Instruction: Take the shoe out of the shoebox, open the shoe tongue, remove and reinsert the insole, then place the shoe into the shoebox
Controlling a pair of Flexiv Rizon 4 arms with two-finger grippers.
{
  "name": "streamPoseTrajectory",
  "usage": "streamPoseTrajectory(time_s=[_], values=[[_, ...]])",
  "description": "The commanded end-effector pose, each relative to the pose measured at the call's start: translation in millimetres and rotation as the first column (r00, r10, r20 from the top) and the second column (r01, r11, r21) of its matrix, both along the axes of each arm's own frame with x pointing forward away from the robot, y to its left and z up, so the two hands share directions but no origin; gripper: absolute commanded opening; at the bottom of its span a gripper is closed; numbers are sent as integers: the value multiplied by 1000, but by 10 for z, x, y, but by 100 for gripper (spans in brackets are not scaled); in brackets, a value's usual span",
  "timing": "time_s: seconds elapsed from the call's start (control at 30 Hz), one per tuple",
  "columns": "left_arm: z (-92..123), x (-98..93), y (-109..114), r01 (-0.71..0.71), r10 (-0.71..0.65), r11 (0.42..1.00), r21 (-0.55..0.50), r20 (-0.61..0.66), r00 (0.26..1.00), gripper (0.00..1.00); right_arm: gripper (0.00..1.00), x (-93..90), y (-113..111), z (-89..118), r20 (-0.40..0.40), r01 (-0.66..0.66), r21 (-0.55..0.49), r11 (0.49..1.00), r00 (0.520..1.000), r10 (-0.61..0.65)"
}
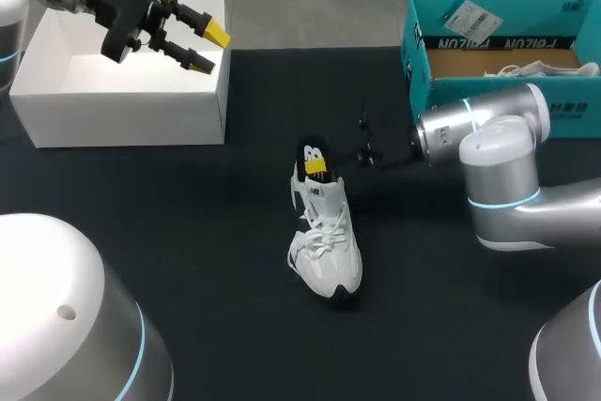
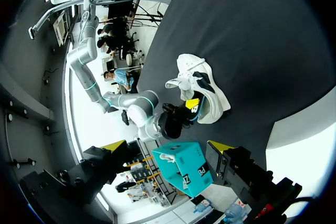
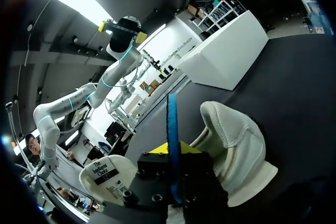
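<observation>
A white sneaker (image 1: 326, 241) stands on its sole in the middle of the black surface (image 1: 169, 232), toe toward the near edge and outside either box. The right arm's pincer (image 1: 315, 166) sits at the shoe's heel opening, clamped on a thin blue strip (image 3: 171, 124) that stands upright between its fingers. At the far left corner, the left arm's pincer (image 1: 208, 48) hangs above an open white box (image 1: 122, 105), fingers apart and holding nothing. In the far right corner, a teal shoebox (image 1: 507, 16) holds a second white shoe (image 1: 545, 69).
</observation>
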State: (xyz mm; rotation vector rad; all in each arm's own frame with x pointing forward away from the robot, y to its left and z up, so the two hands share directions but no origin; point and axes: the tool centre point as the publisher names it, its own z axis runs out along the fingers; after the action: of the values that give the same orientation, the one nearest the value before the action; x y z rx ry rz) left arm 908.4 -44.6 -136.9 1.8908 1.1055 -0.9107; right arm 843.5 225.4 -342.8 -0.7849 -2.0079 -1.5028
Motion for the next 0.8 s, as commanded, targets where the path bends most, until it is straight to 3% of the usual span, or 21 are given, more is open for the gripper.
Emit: streamPoseTrajectory(time_s=[0.03, 0.1, 0.13, 0.27, 0.53, 0.63, 0.8], values=[[4, -6, 6, 0, 0, 1000, 2, 2, 1000, 100, 21, -66, 0, 56, 17, 27, -17, 999, 999, -27], [4, -6, 6, 0, 0, 1000, 2, 2, 1000, 100, 24, -43, -11, 105, 37, 35, -30, 999, 999, -34], [4, -6, 6, 0, 0, 1000, 2, 2, 1000, 100, 30, -29, -18, 133, 46, 37, -32, 999, 998, -36], [4, -6, 6, 0, 0, 1000, 2, 2, 1000, 100, 29, 21, -38, 220, 66, 32, -48, 998, 997, -29], [4, -6, 6, 0, 0, 1000, 2, 2, 1000, 100, 17, 149, -82, 297, 88, 16, -71, 997, 996, -10], [4, -6, 6, 0, 0, 1000, 2, 2, 1000, 100, 0, 199, -79, 280, 89, 3, -70, 998, 996, 3], [4, -6, 6, 0, 0, 1000, 2, 2, 1000, 100, 0, 242, -29, 220, 73, -24, -59, 998, 997, 28]])
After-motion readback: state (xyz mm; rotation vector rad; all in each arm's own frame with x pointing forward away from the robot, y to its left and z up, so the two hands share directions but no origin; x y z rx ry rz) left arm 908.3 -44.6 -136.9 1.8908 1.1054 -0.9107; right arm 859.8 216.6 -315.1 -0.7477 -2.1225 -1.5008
